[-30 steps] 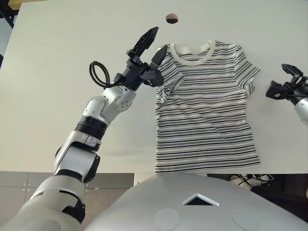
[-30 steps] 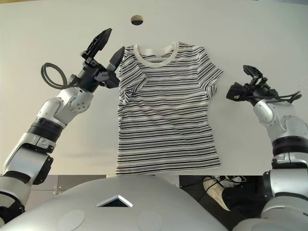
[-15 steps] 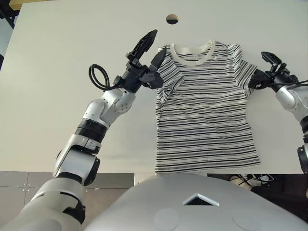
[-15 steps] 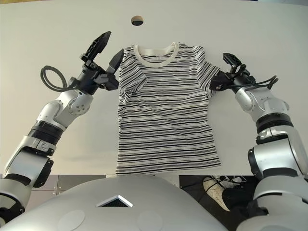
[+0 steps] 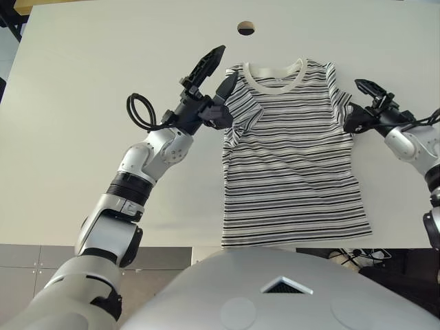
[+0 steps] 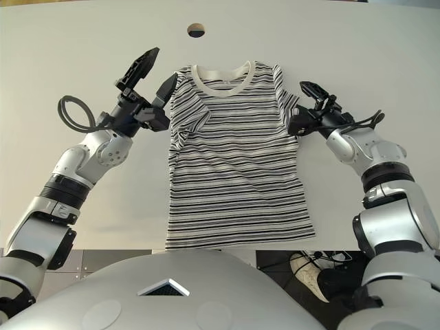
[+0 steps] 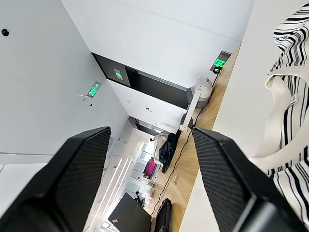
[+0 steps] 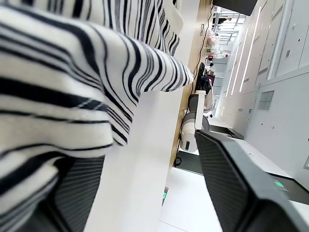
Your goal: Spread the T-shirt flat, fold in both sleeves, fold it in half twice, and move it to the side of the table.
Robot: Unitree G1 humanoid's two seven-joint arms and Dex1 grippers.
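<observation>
A black-and-white striped T-shirt (image 5: 292, 151) lies flat on the white table (image 5: 75, 75), collar at the far side. Its left sleeve is folded in onto the body. My right gripper (image 5: 362, 104) is open at the shirt's right sleeve (image 6: 283, 96). The lower finger sits under the sleeve cloth (image 8: 58, 67) and the upper finger is raised above it. The sleeve is bunched inward toward the body. My left gripper (image 5: 218, 73) hovers open beside the shirt's left shoulder, holding nothing; the collar (image 7: 282, 96) lies just past it.
A round hole (image 5: 245, 27) is in the table beyond the collar. A black cable loop (image 5: 140, 110) hangs from my left forearm. Wide bare tabletop lies to the left of the shirt. The table's near edge (image 5: 172, 245) runs just below the hem.
My right gripper has come in from the right to the right sleeve and pushed it inward. The left gripper has stayed almost where it was.
</observation>
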